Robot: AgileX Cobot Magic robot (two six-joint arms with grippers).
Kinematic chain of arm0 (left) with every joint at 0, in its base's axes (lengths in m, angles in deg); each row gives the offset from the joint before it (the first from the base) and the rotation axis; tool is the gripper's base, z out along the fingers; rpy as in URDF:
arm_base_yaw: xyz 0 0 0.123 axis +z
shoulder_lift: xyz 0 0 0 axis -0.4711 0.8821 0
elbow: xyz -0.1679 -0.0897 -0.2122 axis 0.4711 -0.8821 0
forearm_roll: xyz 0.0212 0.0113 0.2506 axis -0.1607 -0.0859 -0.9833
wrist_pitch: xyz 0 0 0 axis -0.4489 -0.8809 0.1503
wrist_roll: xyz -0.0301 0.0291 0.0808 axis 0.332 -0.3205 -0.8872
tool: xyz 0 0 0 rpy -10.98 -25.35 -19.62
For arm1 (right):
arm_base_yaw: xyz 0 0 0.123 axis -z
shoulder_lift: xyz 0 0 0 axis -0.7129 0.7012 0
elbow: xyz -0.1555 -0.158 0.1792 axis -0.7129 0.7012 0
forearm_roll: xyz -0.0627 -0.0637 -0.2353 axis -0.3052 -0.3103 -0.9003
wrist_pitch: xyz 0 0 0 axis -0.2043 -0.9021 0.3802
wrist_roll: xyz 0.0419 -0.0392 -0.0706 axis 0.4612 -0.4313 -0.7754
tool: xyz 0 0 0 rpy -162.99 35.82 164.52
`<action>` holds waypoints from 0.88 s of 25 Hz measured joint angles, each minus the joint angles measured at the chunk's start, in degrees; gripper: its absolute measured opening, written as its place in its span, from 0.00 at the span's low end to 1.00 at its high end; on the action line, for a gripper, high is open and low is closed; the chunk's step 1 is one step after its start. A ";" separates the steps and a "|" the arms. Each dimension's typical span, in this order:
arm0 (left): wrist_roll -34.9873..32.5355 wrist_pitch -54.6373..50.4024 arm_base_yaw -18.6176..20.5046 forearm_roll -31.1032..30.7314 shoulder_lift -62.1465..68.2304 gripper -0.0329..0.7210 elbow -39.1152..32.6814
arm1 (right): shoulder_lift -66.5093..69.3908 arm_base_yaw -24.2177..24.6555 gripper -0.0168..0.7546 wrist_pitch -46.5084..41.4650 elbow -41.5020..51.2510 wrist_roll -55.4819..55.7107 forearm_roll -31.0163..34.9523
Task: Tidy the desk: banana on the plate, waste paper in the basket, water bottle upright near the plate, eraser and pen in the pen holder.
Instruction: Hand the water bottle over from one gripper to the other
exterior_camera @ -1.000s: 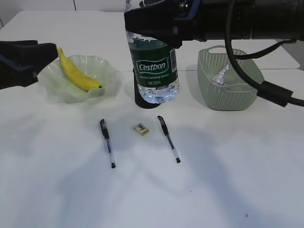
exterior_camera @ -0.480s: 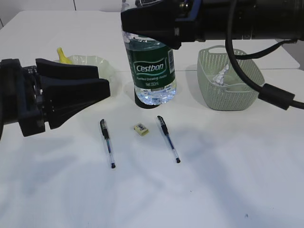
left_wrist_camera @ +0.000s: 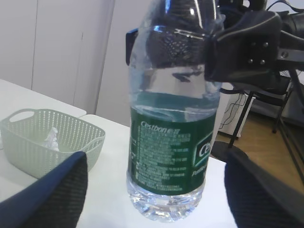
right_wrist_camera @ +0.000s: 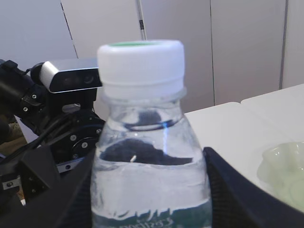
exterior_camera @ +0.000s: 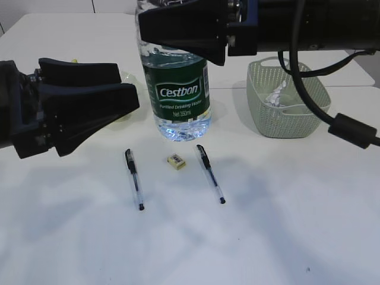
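My right gripper is shut on the upper part of the water bottle, a clear bottle with a green label, and holds it upright. Its base is clear of the table. The bottle also shows in the right wrist view, between the fingers. My left gripper is open and empty left of the bottle; in the left wrist view its jaws flank the bottle. It hides the banana and most of the plate. Two pens and the eraser lie on the table. The pen holder is hidden.
The green basket stands at the right with waste paper in it; it also shows in the left wrist view. The white table ends at a far edge behind the basket.
The right gripper has carried the bottle left and toward the camera, covering the dark pen holder behind it. The left gripper has come in from the left, open, and now covers the banana and plate.
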 joint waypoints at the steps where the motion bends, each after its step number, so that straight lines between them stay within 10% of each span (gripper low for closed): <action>1: 0.00 0.39 0.00 -0.12 0.00 0.91 0.00 | 0.00 0.00 0.58 -0.30 0.00 0.00 0.00; 22: 2.28 1.49 -2.71 -1.53 0.00 0.90 0.00 | 0.00 -4.03 0.58 -3.32 0.00 -0.13 -0.46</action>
